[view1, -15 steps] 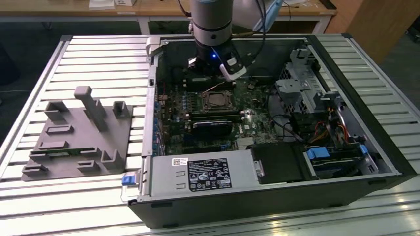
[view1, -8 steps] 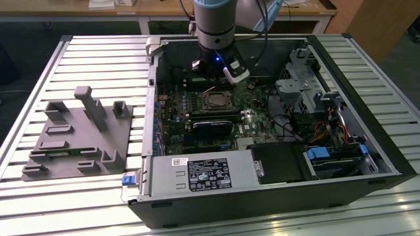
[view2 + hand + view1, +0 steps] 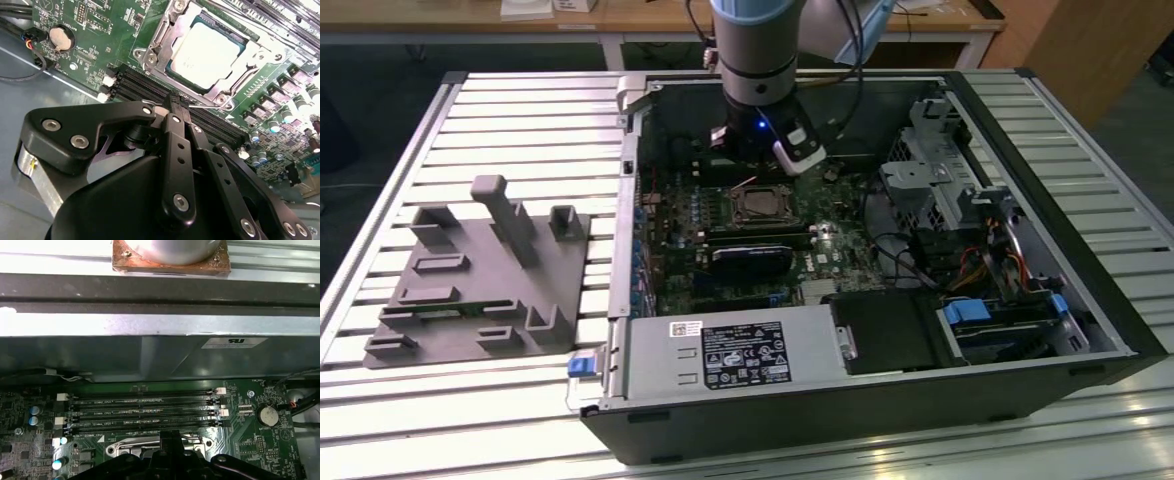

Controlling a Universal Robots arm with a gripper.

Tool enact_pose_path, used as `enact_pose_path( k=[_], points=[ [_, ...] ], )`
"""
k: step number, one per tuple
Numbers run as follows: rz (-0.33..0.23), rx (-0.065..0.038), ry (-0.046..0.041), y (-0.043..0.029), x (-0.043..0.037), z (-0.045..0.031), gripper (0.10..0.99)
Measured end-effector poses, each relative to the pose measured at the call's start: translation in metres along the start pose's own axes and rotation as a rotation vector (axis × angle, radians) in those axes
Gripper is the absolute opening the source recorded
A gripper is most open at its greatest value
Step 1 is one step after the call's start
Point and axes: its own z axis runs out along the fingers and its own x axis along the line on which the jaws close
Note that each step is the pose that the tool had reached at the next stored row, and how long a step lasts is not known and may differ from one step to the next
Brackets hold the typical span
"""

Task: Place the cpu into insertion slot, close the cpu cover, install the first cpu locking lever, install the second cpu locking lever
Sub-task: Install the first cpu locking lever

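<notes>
Though square, cpu (image 3: 202, 50) flat, top upward

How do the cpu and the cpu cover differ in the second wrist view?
The cpu is a solid pale matte square; the cpu cover is a shinier metal frame with an open centre. The cpu sits inside that window; the cpu cover rings it and reaches wider. Both lie flat, parallel to the motherboard.

The pale silver square cpu (image 3: 205, 52) is seated flat in the socket, framed by the thin silver-grey cpu cover (image 3: 159, 37), which is laid flat around it.
</notes>
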Motion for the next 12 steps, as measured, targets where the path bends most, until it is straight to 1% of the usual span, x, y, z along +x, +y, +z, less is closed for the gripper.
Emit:
enact_pose_path(
  k=[3, 12],
  points=[
    [0.004, 0.001, -0.0009, 0.0006, 0.0002, 0.0011, 0.106],
    [0.011, 0.002, -0.0034, 0.0063, 0.0009, 0.0048, 0.106]
  ],
)
